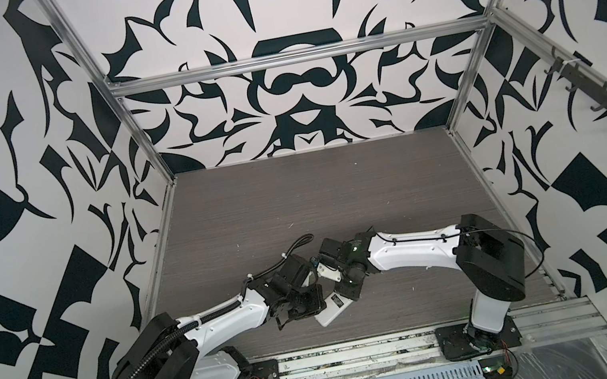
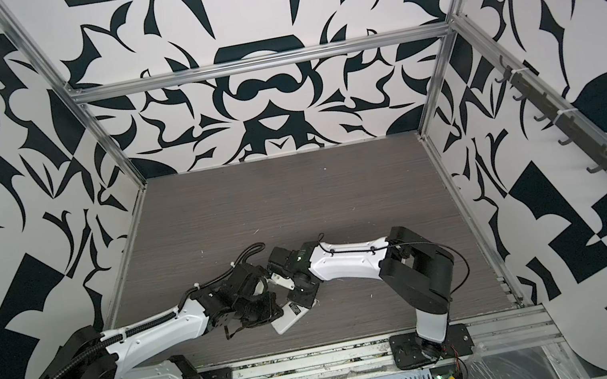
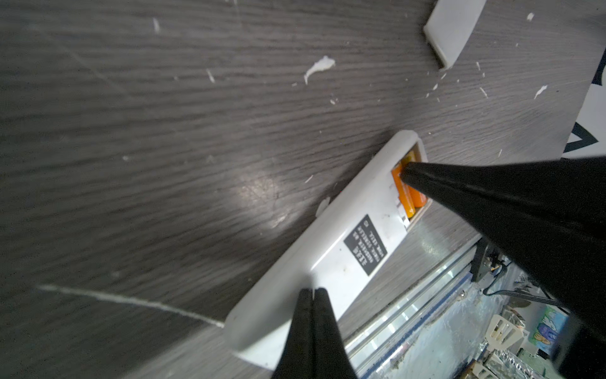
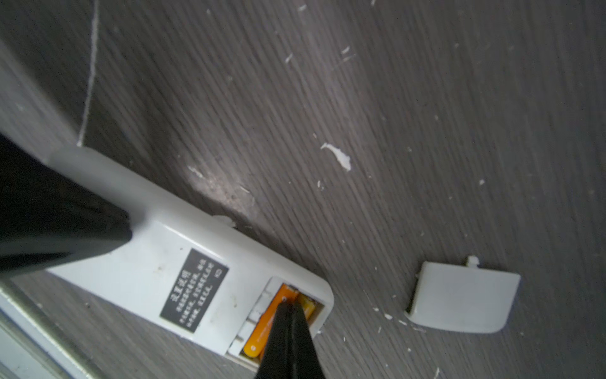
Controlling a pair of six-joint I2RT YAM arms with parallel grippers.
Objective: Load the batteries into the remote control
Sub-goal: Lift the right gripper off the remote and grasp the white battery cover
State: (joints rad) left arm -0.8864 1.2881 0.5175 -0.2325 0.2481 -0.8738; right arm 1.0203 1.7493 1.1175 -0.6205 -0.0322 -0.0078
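The remote control (image 3: pixel 347 210) lies back up on the dark wood-grain table, its dark label showing and its battery bay uncovered at one end. Two orange batteries (image 4: pixel 262 328) lie side by side in that bay. My right gripper (image 4: pixel 288 303) is shut, and its tips rest on the batteries (image 3: pixel 406 200) inside the bay. My left gripper (image 3: pixel 313 290) is shut too, its tips pressed on the plain white back near the opposite end. In both top views the remote (image 1: pixel 326 317) (image 2: pixel 287 324) lies near the table's front, half hidden under the two wrists.
A loose white battery cover (image 4: pixel 462 295) lies on the table a short way beyond the bay end of the remote. White flecks (image 4: pixel 341 159) are scattered over the wood. An aluminium rail (image 1: pixel 363 346) runs along the table's front edge.
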